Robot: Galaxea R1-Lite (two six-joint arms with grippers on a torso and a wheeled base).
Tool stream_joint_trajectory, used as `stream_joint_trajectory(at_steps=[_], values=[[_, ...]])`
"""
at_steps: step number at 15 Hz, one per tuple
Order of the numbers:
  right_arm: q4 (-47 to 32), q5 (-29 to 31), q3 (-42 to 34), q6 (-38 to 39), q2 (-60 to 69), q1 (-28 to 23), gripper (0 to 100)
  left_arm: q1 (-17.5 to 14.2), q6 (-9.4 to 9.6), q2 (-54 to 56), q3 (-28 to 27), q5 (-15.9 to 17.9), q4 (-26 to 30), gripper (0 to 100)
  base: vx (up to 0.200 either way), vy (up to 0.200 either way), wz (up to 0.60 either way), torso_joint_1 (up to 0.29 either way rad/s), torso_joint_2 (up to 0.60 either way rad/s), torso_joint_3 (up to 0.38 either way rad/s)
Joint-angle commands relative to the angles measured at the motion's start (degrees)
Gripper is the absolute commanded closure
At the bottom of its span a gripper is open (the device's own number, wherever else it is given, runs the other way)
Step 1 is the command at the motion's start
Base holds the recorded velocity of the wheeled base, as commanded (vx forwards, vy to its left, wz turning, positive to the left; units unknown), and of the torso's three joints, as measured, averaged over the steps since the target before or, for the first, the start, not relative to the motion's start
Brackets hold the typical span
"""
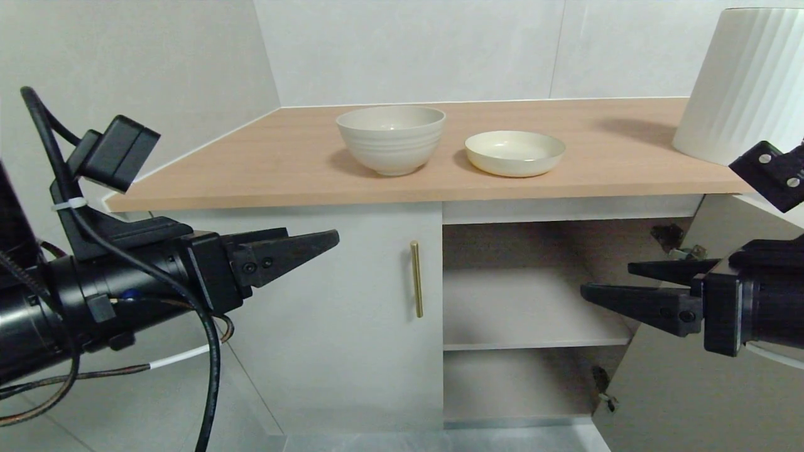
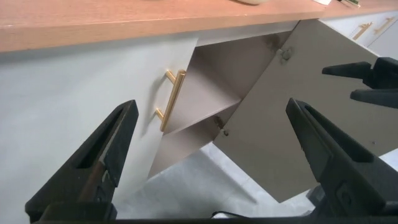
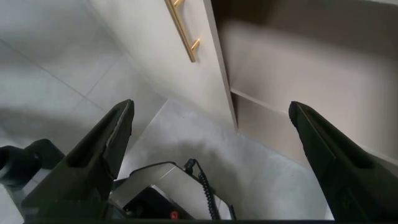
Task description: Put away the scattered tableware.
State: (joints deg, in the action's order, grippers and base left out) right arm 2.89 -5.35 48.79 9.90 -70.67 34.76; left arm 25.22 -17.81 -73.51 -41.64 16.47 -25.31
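Observation:
A deep ribbed cream bowl (image 1: 391, 138) and a shallow cream dish (image 1: 515, 152) stand side by side on the wooden countertop (image 1: 282, 163). Below them the cabinet's right half is open, with a bare shelf (image 1: 534, 307) inside. My left gripper (image 1: 312, 235) (image 2: 211, 106) hangs open in front of the closed left door, below counter height, holding nothing. My right gripper (image 1: 606, 279) (image 3: 210, 106) is open and empty too, level with the shelf at the open compartment's right side. It also appears far off in the left wrist view as the right gripper (image 2: 339, 81).
The closed door carries a gold bar handle (image 1: 416, 279) (image 2: 171, 99) (image 3: 183, 31). The open door (image 1: 666, 389) (image 2: 298, 112) swings out on the right, under my right arm. A tall white ribbed object (image 1: 747, 81) stands at the counter's right end. Walls close off the back and left.

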Motion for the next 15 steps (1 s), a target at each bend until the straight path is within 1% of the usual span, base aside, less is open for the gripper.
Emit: stream_joint_trajectory(at_steps=[1,4,8,15], values=[[0.1,0.0,0.0,-0.1,-0.6,-0.1,0,0.0,-0.03,-0.5,0.0,0.1,-0.1,0,0.0,0.0,0.0,0.036,-0.19,-0.154],[0.1,0.0,0.0,-0.1,-0.6,-0.1,0,0.0,-0.03,-1.4,0.2,0.1,-0.1,0,0.0,0.0,0.0,0.084,-0.25,-0.256],[0.1,0.0,0.0,-0.1,-0.6,-0.1,0,0.0,-0.03,-1.6,0.2,0.1,-0.1,0,0.0,0.0,0.0,0.132,-0.51,-0.306],[0.1,0.0,0.0,-0.1,-0.9,-0.2,0,0.0,-0.03,-2.2,0.2,0.1,-0.1,0,0.0,0.0,0.0,0.181,-0.47,-0.29]])
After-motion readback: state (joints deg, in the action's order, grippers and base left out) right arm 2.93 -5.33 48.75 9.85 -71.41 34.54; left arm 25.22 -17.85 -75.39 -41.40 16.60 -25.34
